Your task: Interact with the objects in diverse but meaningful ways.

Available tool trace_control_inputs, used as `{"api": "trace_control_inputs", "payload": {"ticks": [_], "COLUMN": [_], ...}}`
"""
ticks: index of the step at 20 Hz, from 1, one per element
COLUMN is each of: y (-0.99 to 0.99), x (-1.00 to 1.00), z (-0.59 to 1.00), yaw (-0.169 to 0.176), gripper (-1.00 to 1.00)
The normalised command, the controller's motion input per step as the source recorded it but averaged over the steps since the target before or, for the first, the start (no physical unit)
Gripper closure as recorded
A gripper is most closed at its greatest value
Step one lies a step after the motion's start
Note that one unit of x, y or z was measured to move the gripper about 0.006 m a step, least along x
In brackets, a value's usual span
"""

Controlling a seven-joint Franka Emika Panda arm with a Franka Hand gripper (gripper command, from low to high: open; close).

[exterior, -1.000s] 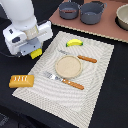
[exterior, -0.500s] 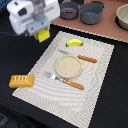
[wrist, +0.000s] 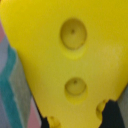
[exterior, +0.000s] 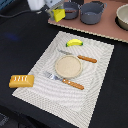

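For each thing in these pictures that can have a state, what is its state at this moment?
gripper: shut on the cheese wedge, raised.
cheese wedge: held, off the table.
banana: lying on the placemat.
bun: lying at the placemat's edge.
plate: empty.
fork: lying beside the plate.
knife: lying beside the plate.

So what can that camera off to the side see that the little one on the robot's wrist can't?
Only the exterior view shows the striped placemat with a tan plate, fork, knife, banana, the bun and grey pots. Only the wrist view shows the holes in the cheese up close. Both show the yellow cheese wedge, held at the gripper.
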Motion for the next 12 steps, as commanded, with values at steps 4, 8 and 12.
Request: {"api": "trace_control_inputs", "payload": {"ticks": [4,8,12], "y": [0.68,0.69,0.71], "x": [0.99,0.96,0.88], "z": [0.82,0.77,0.62], "yaw": [0.000,0.000,0.000], "gripper": [1.00,1.00,1.00]}}
